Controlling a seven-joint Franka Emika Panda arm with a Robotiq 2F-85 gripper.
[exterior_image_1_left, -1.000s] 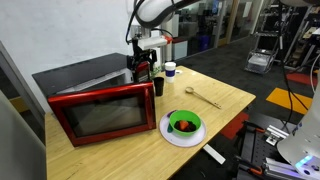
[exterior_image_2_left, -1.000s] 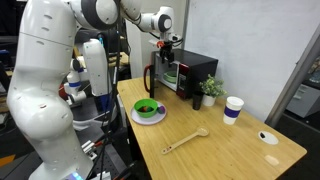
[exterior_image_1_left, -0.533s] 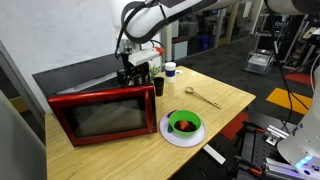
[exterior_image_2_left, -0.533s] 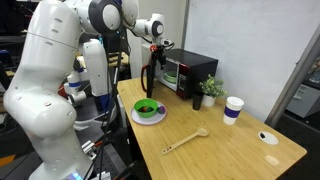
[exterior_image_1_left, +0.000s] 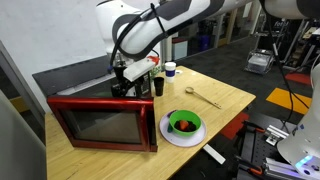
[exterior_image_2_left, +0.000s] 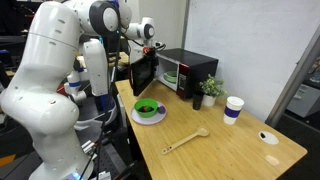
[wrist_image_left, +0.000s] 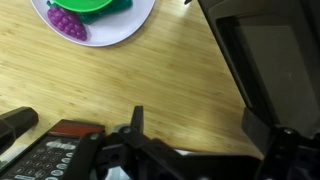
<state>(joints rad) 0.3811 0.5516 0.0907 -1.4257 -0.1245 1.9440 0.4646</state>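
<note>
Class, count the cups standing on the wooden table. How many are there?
2. A dark cup stands beside the microwave; a white cup stands further along the table, past the small plant. Others may be hidden behind the microwave.

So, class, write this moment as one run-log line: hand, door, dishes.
hand: open, holding nothing | microwave door: open, beside hand | green bowl: on white plate

Bright, even indoor light; wrist view's near foreground blurs.
</note>
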